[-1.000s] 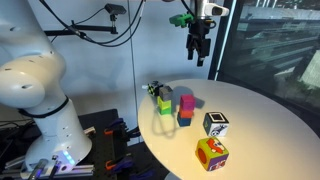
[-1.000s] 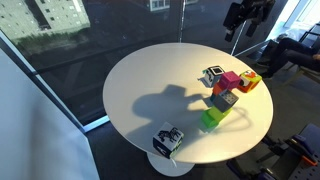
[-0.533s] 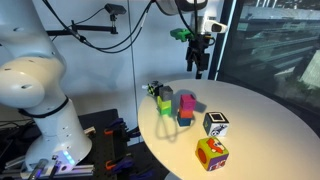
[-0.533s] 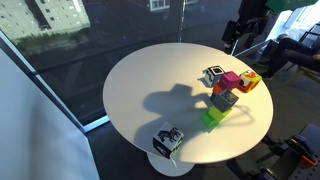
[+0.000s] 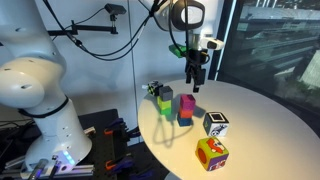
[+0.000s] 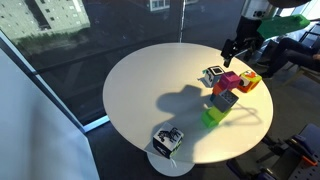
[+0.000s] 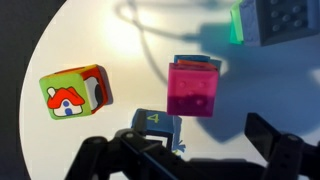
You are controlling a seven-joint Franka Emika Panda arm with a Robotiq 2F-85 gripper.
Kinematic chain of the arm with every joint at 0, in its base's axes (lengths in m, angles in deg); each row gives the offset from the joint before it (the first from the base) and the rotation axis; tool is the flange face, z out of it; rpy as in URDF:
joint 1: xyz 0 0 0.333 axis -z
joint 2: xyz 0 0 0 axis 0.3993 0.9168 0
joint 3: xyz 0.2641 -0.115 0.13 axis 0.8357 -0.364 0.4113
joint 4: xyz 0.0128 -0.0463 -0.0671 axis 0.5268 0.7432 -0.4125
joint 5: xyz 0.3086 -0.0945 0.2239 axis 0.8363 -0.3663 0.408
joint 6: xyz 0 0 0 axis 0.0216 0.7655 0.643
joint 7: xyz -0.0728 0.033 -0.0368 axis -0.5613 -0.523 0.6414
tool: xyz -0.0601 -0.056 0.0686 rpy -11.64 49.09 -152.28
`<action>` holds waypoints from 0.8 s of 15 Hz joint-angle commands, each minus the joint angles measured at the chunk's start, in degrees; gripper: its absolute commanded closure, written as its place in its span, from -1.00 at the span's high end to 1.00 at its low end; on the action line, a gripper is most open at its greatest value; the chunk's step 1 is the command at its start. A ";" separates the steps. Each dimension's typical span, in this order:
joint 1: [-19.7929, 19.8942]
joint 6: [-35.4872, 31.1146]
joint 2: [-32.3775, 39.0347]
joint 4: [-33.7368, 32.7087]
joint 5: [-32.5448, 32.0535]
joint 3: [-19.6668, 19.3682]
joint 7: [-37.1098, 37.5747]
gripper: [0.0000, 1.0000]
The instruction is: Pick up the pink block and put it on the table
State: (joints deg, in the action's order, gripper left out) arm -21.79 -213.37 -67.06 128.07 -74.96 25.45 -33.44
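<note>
The arm's black two-fingered pincer [image 5: 196,82] is coming down: a second ago it was hanging high above the round white counter [image 5: 262,128], half a second ago it was lower, and now its tips are hovering just above the cluster of toy blocks, which have not shifted at all. That is telling me the approach is nearly over and the grasp itself is not yet begun. The small plain magenta-pink cube [image 5: 187,101] is sitting on top of an orange block [image 5: 185,118], beside a bright green block [image 5: 163,104], and near the counter's edge in both exterior views; nothing is touching it. The arm is reaching in from overhead with the wrist pointing almost straight down, and in an exterior view the pincer [image 6: 230,50] is hanging a little to one side of the magenta-pink cube [image 6: 230,82] rather than squarely over it. From the wrist camera the pincer [image 7: 195,150] is showing its fingers spread wide and empty, with the magenta-pink cube [image 7: 193,90] lying just ahead of the gap, a green-and-red patterned cube [image 7: 72,93] well off to one side, and a grey-blue numbered block [image 7: 157,124] close under the fingers. I am judging that a small sideways correction and a further drop are needed before closing.
</note>
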 commanded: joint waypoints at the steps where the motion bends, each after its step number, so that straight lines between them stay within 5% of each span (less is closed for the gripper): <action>1: 0.15 -2.30 0.62 1.53 -1.63 -0.10 2.25 1.00; 12: -0.89 -6.90 4.55 2.13 -1.68 0.03 2.39 1.00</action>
State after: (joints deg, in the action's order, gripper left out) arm -22.29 -218.92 -63.07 130.00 -75.15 25.43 -32.77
